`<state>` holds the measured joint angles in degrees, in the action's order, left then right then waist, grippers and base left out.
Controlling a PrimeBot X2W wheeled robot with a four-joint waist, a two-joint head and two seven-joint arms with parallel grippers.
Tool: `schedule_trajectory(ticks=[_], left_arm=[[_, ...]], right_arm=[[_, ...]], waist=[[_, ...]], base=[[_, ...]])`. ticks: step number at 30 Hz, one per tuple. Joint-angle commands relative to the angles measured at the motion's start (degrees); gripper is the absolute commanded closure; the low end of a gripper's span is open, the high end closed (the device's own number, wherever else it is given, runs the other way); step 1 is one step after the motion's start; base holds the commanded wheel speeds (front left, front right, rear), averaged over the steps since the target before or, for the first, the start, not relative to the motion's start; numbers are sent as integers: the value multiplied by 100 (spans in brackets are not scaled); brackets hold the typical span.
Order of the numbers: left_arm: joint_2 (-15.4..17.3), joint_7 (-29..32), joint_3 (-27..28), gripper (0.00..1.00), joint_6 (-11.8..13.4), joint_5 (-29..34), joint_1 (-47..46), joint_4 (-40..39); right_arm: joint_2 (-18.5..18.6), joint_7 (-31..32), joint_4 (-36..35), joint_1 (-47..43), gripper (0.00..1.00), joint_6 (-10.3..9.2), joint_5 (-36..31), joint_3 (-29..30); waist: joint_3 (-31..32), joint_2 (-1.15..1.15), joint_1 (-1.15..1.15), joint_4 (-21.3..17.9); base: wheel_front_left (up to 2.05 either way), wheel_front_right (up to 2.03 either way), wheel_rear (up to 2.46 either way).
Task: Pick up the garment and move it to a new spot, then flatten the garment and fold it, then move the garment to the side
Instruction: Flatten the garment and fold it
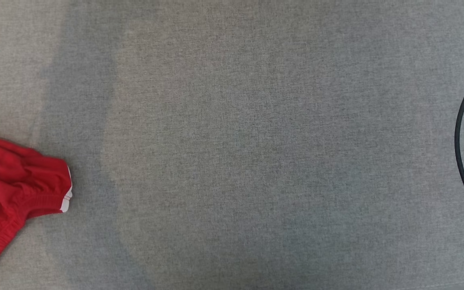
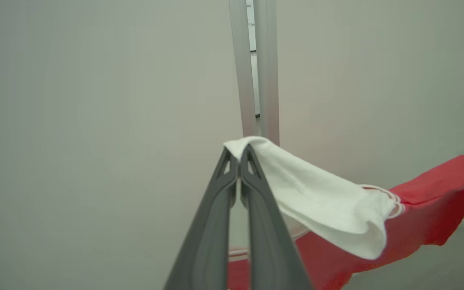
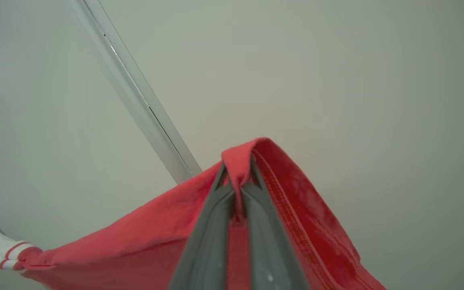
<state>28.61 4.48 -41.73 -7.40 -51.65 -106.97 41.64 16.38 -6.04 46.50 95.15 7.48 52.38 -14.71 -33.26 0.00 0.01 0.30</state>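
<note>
Over grey cloth [image 1: 256, 141], left end effector [image 2: 238, 152] and right end effector [image 3: 238, 163] clench the red, white-trimmed garment [image 1: 14, 181].

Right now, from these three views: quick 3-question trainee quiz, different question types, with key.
1. True or false: the left gripper is shut on a white part of the garment.
2. Which colour is the fabric pinched in the right gripper? A) red B) white C) blue
3. Fill in: in the head view, the black cable shows at the picture's ___ edge.

Key: 1 true; 2 A; 3 right.
</note>
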Motion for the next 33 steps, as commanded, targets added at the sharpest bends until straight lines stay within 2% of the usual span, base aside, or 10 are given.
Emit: schedule_trajectory(ticks=[1, 8, 14, 19, 23, 25, 28, 33], left_arm=[[32, 83, -185, 100, -12, -181, 205, -19], [437, 544, -1252, 100, -13, -855, 1074, -428], [1011, 1336, -2253, 100, -13, -1539, 2066, -1086], [1537, 1925, -2678, 100, -13, -2221, 2953, -1719], [1914, 2309, -2853, 100, 4, -2775, 3795, -2213], [2111, 2481, -2915, 100, 111, -3036, 4204, -2531], [2402, 2704, -3000, 100, 399, -3397, 4827, -3133], [2934, 3123, -3074, 100, 804, -3993, 5608, -4307]], right_arm=[[55, 76, 96, -237, 100, 3, 64, -133], [293, 669, 215, -1296, 100, 3, 341, -918], [587, 1123, 31, -2538, 100, 3, 705, -1593], [982, 2134, -376, -3629, 100, 3, 1301, -2114], [1456, 2919, -872, -4383, 100, 3, 1693, -2471], [1687, 3183, -1156, -4730, 100, 3, 1825, -2601], [2044, 3523, -1653, -5249, 100, 3, 2096, -2709], [2547, 3826, -2259, -6022, 100, 3, 2354, -2788]], waist=[[115, 0, -1, 16], [747, 0, -1, 35], [1604, 0, -1, -18], [2301, 0, -1, -2], [2745, 0, -1, -11], [2926, 0, -1, -11], [3141, 0, -1, -2], [3320, 0, -1, -9]], base=[[0, 0, 0], [0, 0, 0], [0, 0, 0], [0, 0, 0], [0, 0, 0], [0, 0, 0], [0, 0, 0], [0, 0, 0]])
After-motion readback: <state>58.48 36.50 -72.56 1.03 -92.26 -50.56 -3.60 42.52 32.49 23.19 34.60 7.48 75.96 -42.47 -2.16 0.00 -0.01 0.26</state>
